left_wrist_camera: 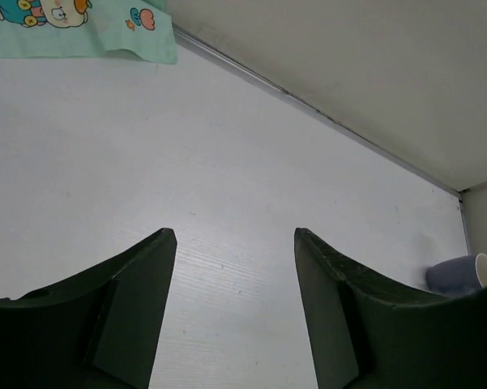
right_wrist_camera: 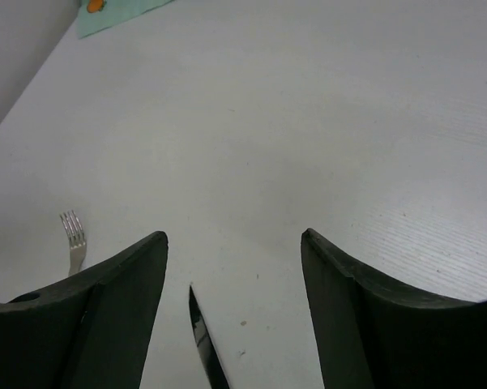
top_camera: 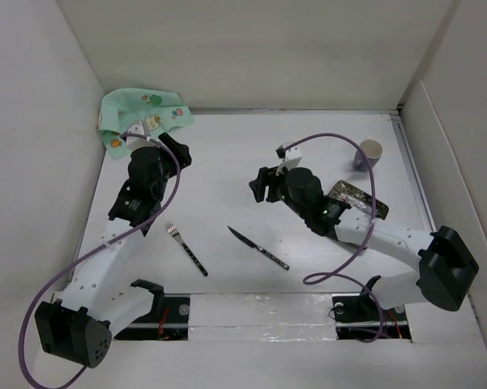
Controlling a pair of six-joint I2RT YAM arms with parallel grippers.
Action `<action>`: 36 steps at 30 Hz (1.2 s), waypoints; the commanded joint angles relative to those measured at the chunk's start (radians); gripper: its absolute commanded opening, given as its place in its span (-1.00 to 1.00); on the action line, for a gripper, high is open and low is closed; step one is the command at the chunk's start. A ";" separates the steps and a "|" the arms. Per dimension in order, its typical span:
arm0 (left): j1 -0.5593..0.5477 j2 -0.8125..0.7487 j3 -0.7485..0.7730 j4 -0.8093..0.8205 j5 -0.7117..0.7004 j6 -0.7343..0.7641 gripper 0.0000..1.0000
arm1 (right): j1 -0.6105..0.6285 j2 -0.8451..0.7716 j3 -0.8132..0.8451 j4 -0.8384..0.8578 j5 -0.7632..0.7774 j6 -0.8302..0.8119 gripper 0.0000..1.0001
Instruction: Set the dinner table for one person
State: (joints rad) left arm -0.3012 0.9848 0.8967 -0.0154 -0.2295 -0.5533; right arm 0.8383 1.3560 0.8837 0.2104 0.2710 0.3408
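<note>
The left gripper [left_wrist_camera: 235,243] stands nearest its wrist camera, jaws spread wide with nothing between them, over bare white counter [left_wrist_camera: 227,146]. The right gripper [right_wrist_camera: 233,243] is likewise parted and empty, hanging above the knife [right_wrist_camera: 207,344], with the fork [right_wrist_camera: 73,243] off to one side.

The counter fills the whole floor of the walled cell. The mint placemat [top_camera: 142,113] lies bunched in its far left corner, partly riding up the wall. The cup [top_camera: 369,154] stands far right, and a dark patterned flat piece [top_camera: 356,198] is half hidden under the right arm.

The step in hand looks like fetching the placemat. The left gripper is near it, so it should probably pinch one free corner low against the counter. It should then drag the cloth toward the middle rather than lift it, so the cloth unfolds flat. It should steer wide of the fork and knife.
</note>
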 commanded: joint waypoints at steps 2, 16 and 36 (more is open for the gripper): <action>0.013 0.055 0.010 0.117 -0.020 -0.060 0.14 | 0.004 -0.031 -0.009 0.089 0.027 0.038 0.23; 0.290 0.636 0.382 0.037 -0.082 -0.040 -0.71 | 0.004 -0.021 -0.012 0.086 -0.010 0.050 -1.00; 0.513 1.258 0.970 -0.308 -0.117 0.158 0.08 | -0.005 0.072 0.032 0.083 -0.104 0.015 -0.02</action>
State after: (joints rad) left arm 0.2131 2.2295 1.7874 -0.2855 -0.3145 -0.4374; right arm 0.8371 1.4265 0.8726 0.2447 0.1844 0.3717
